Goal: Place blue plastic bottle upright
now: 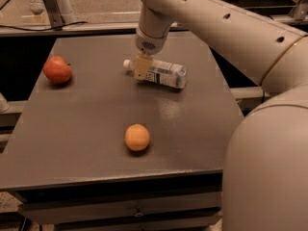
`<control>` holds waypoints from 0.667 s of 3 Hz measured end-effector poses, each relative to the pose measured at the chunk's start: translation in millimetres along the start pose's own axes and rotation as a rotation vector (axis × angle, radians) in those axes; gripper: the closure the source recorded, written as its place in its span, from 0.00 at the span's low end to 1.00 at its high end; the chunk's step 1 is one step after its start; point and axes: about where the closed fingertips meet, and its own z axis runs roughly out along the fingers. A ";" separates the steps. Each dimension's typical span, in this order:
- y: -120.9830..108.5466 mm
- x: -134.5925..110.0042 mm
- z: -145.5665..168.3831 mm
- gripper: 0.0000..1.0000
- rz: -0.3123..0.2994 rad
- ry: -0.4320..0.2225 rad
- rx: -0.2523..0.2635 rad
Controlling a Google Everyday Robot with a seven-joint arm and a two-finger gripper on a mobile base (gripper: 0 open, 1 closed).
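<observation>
Cream, glossy plastic shells cover the arm, the biggest shape here. It is a thick rounded tube dotted with small holes, sweeping from the lower right corner up across the top of the frame. Below it spreads the counter, a flat slab of dull grey-brown with a faintly speckled matte surface and a darker front edge.

In the upper middle of the frame the blue plastic bottle lies on its side on the counter. It is clear and slim, wrapped in pale blue and white print, with its white cap pointing to the upper left and its base to the right.

A red apple, round and smooth, sits at the left edge. An orange, round and finely dimpled, sits below centre, well apart from the bottle.

The gripper, a small tan block under the arm's wrist, hangs at the bottle's neck end and overlaps it just right of the cap. Whether the jaws are open or closed on the bottle cannot be told.
</observation>
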 end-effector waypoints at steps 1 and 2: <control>-1.0 5.5 0.6 0.64 0.002 0.011 -0.003; 1.8 13.7 0.8 0.88 0.006 0.024 -0.012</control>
